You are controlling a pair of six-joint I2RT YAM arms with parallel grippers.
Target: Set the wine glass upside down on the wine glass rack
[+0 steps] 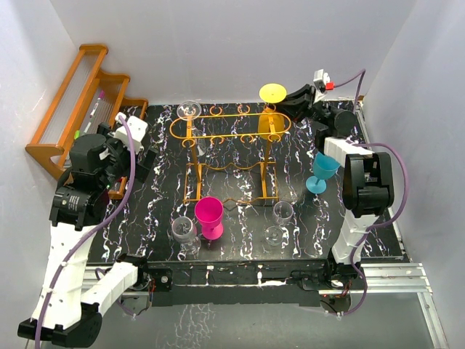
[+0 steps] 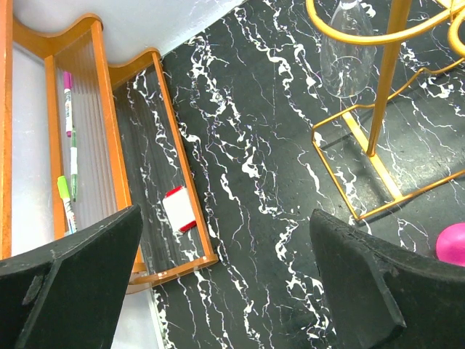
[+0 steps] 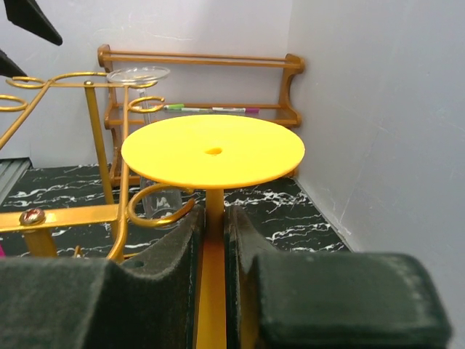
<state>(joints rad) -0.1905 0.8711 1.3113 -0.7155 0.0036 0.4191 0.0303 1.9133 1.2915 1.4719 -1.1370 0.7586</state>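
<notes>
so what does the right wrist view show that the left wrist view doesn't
Only right wrist: the yellow wine glass, upside down, stem clamped in the shut right pincer. Only left wrist: a red-and-white block on the lower shelf of the wooden rack, framed by the open left pincer. Both: the wine glass rack with a clear glass hanging in it, plus the markers.

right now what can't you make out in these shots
- Right wrist: yellow glass, bowl hidden beneath the jaws gripping its stem.
- Left wrist: clear glass on the rack, cut by the top edge; pink glass, by the right edge.
- Top view: markers on the wooden shelf, too small.
</notes>
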